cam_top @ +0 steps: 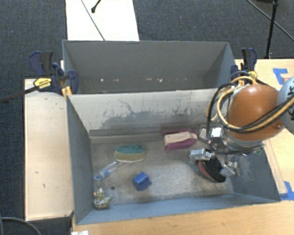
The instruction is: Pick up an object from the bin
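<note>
Much of the dark rounded thing with a red edge (211, 174) is hidden beneath the pincer (213, 164). What kind of thing it is cannot be made out. It lies on the floor of the grey metal bin (80, 156) at about 4 o'clock, close to the right wall. The metal parts of the pincer crowd together over it, so I cannot tell whether the pincer is released or clenched.

The arm comes in from 3 o'clock. Its glossy rounded orange cover (251, 112) stands above the pincer, looped by black and yellow cables (219, 106).

At 12 o'clock on the floor lies a purple and pale pink block (179, 139). Towards 9 o'clock is a brush with a teal top and clear bluish handle (124, 157). A small blue cube (141, 180) sits near 7 o'clock, and a small speckled lump (101, 199) is in the 8 o'clock corner.
</note>
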Motion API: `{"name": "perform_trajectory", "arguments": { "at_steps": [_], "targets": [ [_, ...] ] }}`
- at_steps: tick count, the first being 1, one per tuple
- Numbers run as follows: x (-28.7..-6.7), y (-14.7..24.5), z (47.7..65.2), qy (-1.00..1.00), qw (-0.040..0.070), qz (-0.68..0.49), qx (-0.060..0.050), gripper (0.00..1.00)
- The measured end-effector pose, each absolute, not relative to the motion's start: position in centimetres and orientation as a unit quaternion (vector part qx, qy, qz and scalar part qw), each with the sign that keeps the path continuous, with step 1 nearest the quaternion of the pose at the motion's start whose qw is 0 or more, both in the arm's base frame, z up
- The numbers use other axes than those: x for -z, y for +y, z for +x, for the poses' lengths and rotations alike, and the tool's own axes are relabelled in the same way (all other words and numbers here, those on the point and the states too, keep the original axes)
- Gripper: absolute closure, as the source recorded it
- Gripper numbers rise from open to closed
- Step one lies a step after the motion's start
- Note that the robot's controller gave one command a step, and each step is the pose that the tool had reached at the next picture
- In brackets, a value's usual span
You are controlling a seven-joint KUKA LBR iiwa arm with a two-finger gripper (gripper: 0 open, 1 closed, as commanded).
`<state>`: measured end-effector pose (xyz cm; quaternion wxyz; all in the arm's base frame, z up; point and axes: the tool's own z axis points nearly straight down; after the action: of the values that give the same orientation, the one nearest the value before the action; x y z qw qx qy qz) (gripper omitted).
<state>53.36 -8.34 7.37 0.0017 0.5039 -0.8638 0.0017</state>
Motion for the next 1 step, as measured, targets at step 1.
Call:
{"name": "perform_trajectory", "arguments": {
  "at_steps": [1],
  "targets": [
    [-7.32, -8.68, 54.42, -0.795, -0.001, 0.606, -0.003, 0.00]
  ]
}}
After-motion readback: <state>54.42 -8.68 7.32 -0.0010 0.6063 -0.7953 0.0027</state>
